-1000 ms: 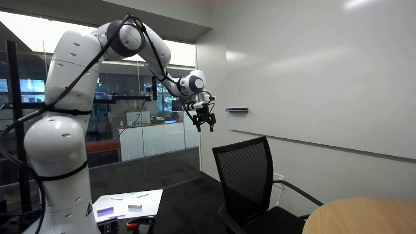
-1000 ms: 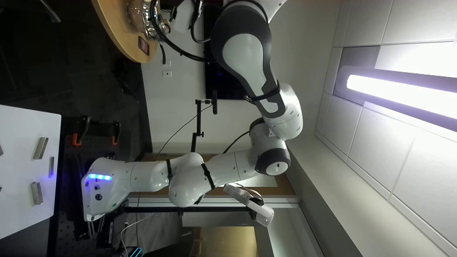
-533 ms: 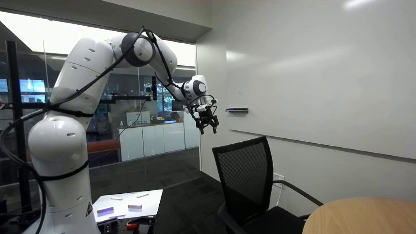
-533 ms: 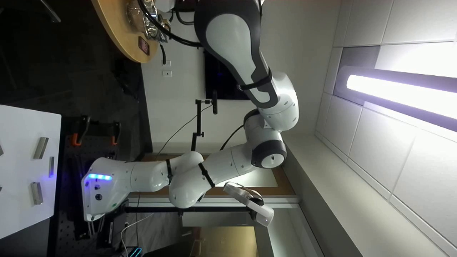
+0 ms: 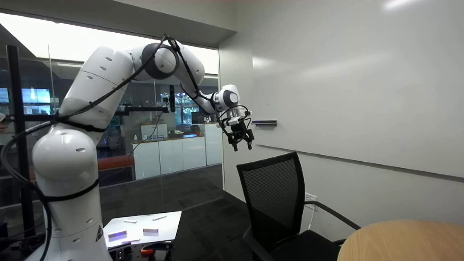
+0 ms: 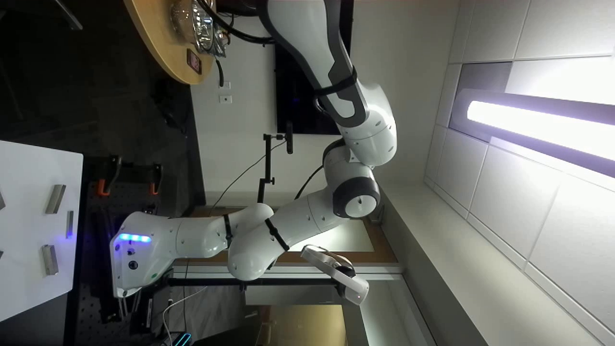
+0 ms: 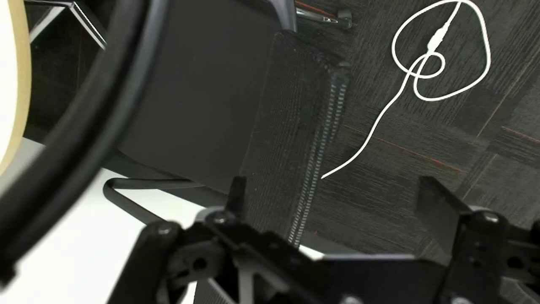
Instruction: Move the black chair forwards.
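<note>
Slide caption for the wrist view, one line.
Looking down past open fingers onto the black chair, white cable looped on the carpet behind its backrest.

In an exterior view, upright: facing glass wall (image 5: pixel 181 154) and whiteboard (image 5: pixel 344 90) past robot arm (image 5: pixel 96 87) and black office chair (image 5: pixel 275 203). In an exterior view, turned sideways: same arm, ceiling light (image 6: pixel 543 129) at right. Wrist view: close — looking down past gripper (image 7: pixel 332 190) onto same chair.
</note>
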Tool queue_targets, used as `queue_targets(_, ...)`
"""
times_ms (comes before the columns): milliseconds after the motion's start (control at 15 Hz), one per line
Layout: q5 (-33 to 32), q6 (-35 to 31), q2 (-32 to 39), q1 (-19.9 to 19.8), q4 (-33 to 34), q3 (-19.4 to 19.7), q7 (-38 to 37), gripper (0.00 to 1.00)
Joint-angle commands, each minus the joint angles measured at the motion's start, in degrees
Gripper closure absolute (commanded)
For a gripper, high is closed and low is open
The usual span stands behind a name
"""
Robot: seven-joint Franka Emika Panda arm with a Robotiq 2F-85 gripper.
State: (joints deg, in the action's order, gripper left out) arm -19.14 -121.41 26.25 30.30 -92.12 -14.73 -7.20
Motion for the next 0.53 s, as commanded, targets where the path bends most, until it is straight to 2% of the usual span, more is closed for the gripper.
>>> queue_targets(0, 0.1, 3.4, 1.6, -0.3, 3.0, 0.6, 1.3, 0.00)
queue_targets(267, 2.3, 5.4, 1.9, -1.7, 3.7, -0.4, 5.9, 0.00)
queue_targets(333, 0.8, 2.7, 1.7, -0.9, 2.0, 0.5, 2.9, 0.00)
queue_targets(467, 0.9, 2.8, 1.9, -1.0, 2.0, 0.5, 3.4, 0.00)
